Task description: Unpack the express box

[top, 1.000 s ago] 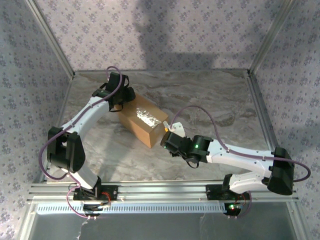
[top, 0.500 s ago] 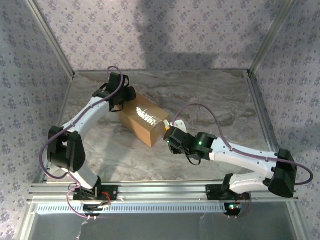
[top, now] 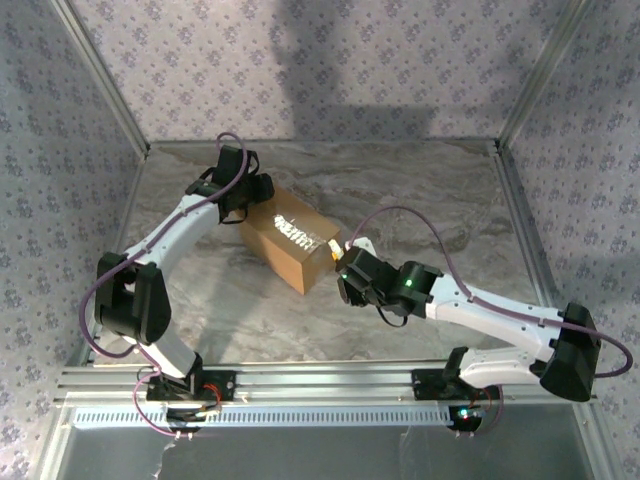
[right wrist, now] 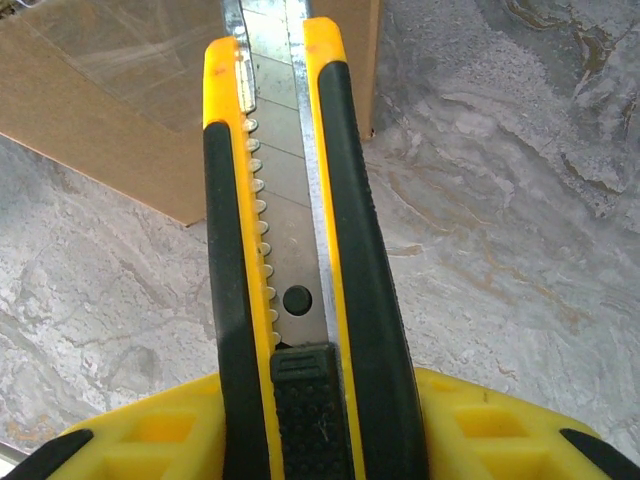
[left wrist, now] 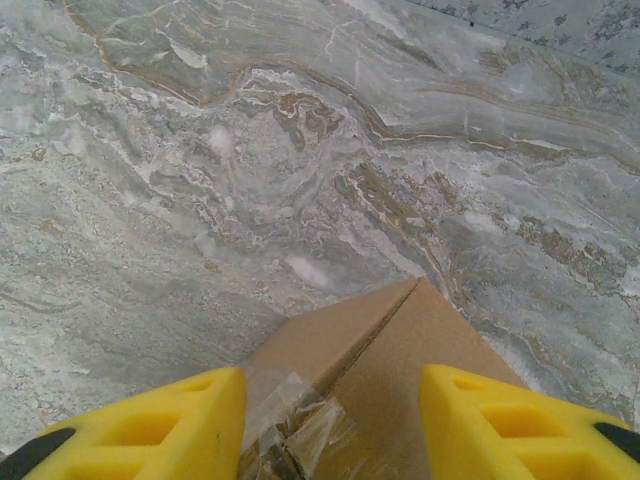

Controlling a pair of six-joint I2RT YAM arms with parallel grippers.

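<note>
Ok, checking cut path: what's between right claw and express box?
Only the utility knife the right claw grips, blade toward the express box; right wrist view.

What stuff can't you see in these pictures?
- Inside the express box: closed, taped flaps hide it in every view.
- Tip of the knife: cut off by the right wrist view's top edge; too small from above.
- Whether the left gripper touches the box: the left wrist view's bottom edge cuts its fingers off.

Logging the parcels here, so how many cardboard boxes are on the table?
1. The express box lies left of centre on the table, the left gripper at its far end, the right gripper holding a utility knife at its near-right corner. None seems hidden.
</note>
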